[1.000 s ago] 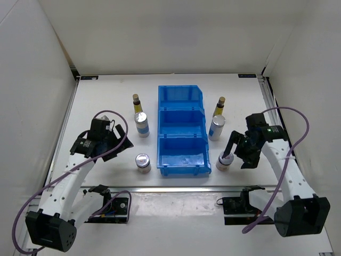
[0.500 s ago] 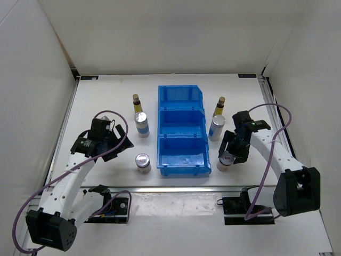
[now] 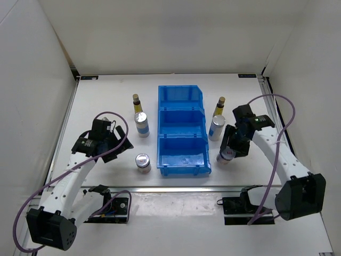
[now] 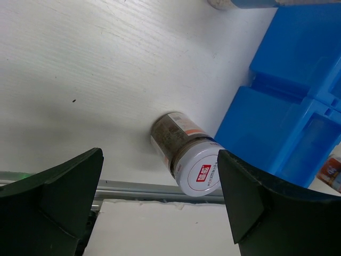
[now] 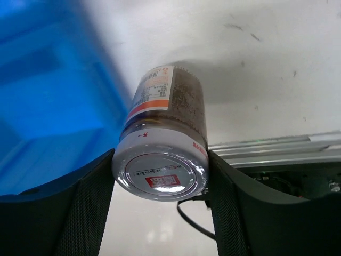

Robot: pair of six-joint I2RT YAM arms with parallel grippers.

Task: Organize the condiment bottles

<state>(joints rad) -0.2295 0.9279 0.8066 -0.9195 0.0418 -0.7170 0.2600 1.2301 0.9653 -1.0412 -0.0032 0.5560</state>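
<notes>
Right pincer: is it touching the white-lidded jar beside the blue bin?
Touching. The right wrist view shows both fingers of the right pincer pressed against opposite sides of the jar, with no gap visible.

1. Your left gripper [image 4: 160,153] is open wide: dark fingers [image 4: 58,197] at the frame's L and R bottom corners, nothing btwn them touching.
2. Squat jar [image 4: 184,152] stands on the white table [image 4: 96,69], in the gap btwn the fingers, brown contents, white lid [image 4: 201,173] w/ red label.
3. Blue bin [image 4: 287,96] sits just R of the jar; can't tell if touching.
4. Metal rail [image 4: 133,188] runs along the table edge.
5. Cut-off container base [image 4: 234,3] at top edge; brownish container [image 4: 331,170] past the bin, partly hidden.
</notes>
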